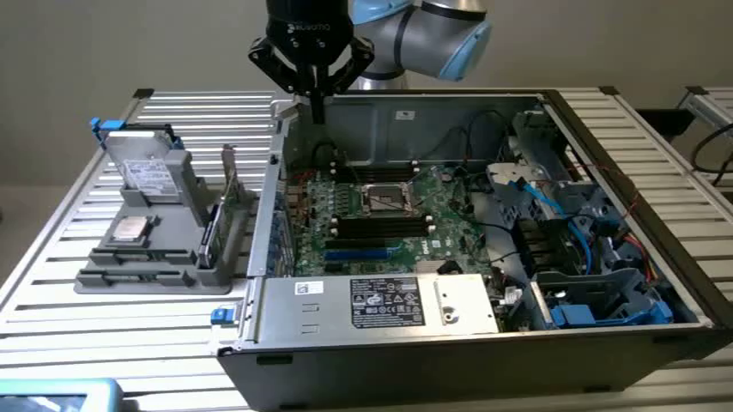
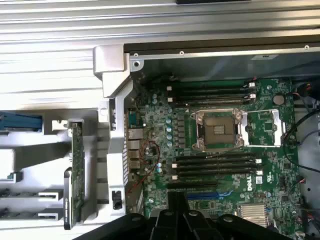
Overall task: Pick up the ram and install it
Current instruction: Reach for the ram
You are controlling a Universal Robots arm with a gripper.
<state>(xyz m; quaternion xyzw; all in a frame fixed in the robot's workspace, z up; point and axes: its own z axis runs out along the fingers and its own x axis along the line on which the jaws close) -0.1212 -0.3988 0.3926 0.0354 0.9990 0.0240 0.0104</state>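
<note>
An open computer case (image 1: 458, 369) sits on a slatted tabletop (image 1: 115, 343). The robot arm (image 1: 441, 34) holds its jaws above the case's far corner on the exterior view's left, closed and gripping nothing. The ram (image 1: 209, 233) stands on its long edge in a gray holder (image 1: 137, 279) just beside the case, toward the tabletop's edge on the exterior view's left. It is probably propped upright so its top edge can be pinched. Its long axis runs from left to right in the exterior view, roughly parallel to the empty black slots (image 1: 378, 225) on the motherboard (image 1: 458, 193).
</note>
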